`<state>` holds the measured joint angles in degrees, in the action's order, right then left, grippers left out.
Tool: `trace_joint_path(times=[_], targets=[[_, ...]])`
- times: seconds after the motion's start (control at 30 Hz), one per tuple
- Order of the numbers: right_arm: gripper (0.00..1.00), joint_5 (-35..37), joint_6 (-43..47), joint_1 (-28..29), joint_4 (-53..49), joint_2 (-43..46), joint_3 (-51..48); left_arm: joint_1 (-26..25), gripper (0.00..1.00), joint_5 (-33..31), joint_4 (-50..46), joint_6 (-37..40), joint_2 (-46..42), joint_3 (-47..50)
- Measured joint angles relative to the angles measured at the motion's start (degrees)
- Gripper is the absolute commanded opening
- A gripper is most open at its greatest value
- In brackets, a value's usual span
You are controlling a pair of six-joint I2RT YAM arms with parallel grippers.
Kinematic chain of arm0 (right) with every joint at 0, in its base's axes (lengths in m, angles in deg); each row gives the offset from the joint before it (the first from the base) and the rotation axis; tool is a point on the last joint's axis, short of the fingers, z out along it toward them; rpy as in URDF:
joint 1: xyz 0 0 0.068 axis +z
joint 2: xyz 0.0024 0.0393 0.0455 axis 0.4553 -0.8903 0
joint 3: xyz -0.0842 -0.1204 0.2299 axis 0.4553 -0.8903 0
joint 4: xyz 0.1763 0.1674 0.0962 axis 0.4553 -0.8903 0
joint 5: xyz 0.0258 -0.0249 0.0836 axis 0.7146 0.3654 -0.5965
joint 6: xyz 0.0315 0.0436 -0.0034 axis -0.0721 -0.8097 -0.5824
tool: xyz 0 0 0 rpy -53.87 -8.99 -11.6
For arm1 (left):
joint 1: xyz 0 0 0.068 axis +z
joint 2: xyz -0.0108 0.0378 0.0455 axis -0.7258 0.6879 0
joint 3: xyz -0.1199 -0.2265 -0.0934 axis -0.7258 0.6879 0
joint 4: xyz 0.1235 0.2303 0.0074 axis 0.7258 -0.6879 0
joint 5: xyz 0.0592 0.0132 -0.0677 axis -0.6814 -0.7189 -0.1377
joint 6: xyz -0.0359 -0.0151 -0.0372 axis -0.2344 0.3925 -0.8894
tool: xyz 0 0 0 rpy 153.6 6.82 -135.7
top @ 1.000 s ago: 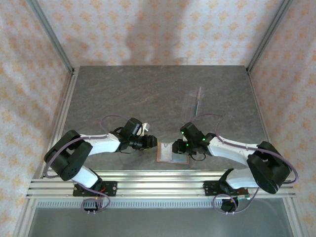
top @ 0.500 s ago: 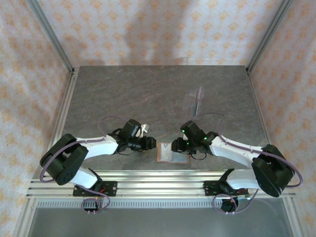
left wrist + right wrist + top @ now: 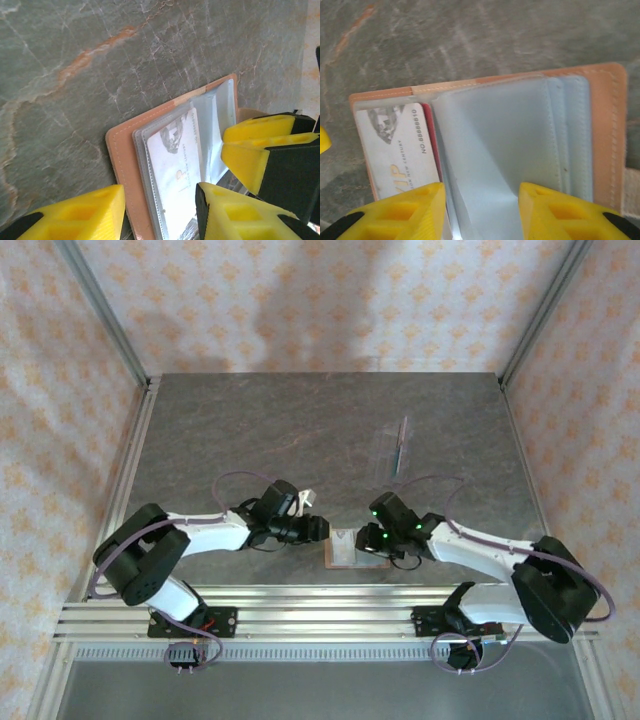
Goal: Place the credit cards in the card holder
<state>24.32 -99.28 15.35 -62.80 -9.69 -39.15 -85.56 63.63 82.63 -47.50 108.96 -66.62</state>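
The card holder (image 3: 345, 551) lies open near the table's front edge, with a tan inside (image 3: 122, 160) and clear plastic sleeves (image 3: 505, 135). A pale credit card (image 3: 177, 170) printed "VIP" sits in a sleeve on its left half (image 3: 395, 150). My left gripper (image 3: 160, 220) hovers open over that half, one finger on each side of the card. My right gripper (image 3: 480, 215) is open over the sleeves, one of which bulges up between its fingers. In the top view both grippers, left (image 3: 322, 530) and right (image 3: 364, 540), meet at the holder. A thin dark credit card (image 3: 400, 445) stands on edge farther back.
The dark card rests in a clear plastic stand (image 3: 392, 450) at the table's middle right. My right gripper's yellow fingers (image 3: 260, 150) show in the left wrist view, close to my left fingers. The aluminium rail (image 3: 330, 615) runs just in front of the holder.
My left gripper has moved right, up to the holder's left half. My right gripper has shifted slightly to the right.
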Motion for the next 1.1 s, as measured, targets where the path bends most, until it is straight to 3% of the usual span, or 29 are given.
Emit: trace_joint_path(times=[0.4,0.77,1.1], targets=[[0.38,-1.7,-0.8,0.4,-1.9,0.5,2.3,-0.5,0.39,1.8,6.5,-3.1,2.3,1.3],[0.32,-4.9,-0.6,2.7,3.3,-6.0,3.4,-1.1,0.39,2.1,7.8,-3.6,2.3,2.5],[0.22,-5.8,-0.4,4.1,6.6,-6.4,2.8,-1.1,0.36,2.1,8.3,-3.8,2.8,2.5]])
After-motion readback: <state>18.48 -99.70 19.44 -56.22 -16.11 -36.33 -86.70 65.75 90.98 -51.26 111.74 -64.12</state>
